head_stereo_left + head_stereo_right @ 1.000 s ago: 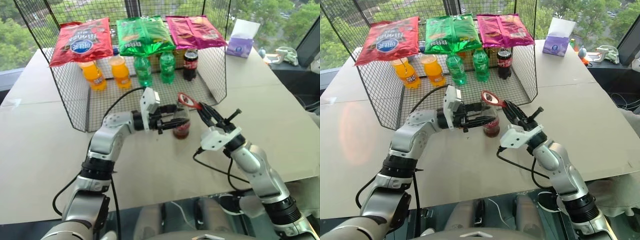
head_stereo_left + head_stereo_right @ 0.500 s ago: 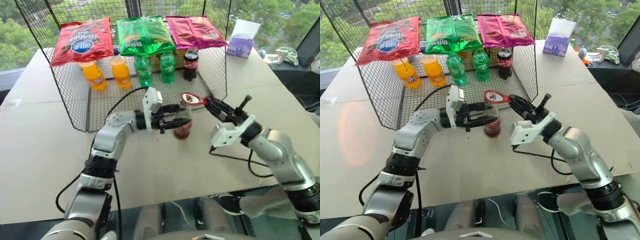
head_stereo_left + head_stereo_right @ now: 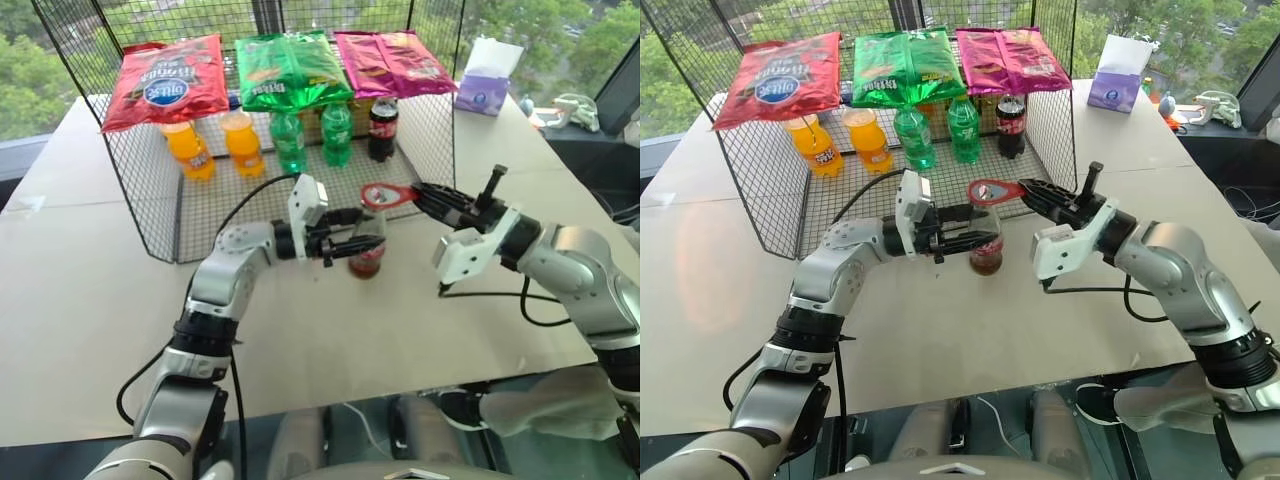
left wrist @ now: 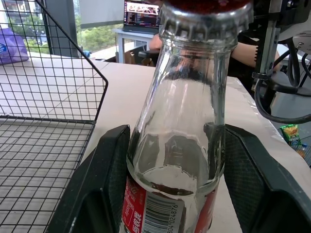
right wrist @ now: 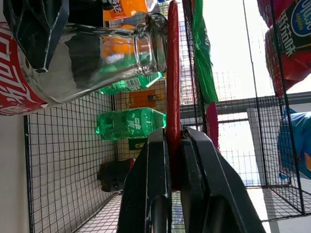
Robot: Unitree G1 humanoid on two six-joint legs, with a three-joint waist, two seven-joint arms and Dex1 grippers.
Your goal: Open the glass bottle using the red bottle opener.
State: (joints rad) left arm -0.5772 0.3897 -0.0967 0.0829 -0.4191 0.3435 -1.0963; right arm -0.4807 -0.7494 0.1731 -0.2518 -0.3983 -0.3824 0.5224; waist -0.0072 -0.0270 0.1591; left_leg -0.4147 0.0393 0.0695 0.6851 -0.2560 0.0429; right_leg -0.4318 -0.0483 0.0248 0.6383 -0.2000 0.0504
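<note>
The glass bottle [image 3: 366, 240] stands upright on the pale table [image 3: 90, 300], just in front of the open side of a wire cage [image 3: 150, 200]. Dark cola fills its lower part, and the metal cap is on the neck. The left gripper [image 3: 352, 243] reaches in level from the robot's left and clamps the bottle around its body, one black finger [image 4: 104, 184] on each side of the glass at about the top of the red label.

The right gripper [image 3: 425, 194] comes in level from the robot's right with its fingers pressed together on the handle of the red bottle opener [image 3: 385, 195]. The opener lies roughly flat, its ring-shaped head over the top of the bottle. In the right wrist view the opener [image 5: 173, 73] sits edge-on right against the cap end of the neck; whether the ring has actually hooked under the cap's rim I cannot tell, since the cap is hidden behind the red edge.

Inside the cage stand two orange soda bottles [image 3: 185, 150], two green soda bottles [image 3: 288, 142] and a dark cola bottle [image 3: 381, 130] with a red cap. Red, green and pink snack bags [image 3: 290, 70] hang above them. A tissue box [image 3: 482, 85] sits on the far right of the table.
</note>
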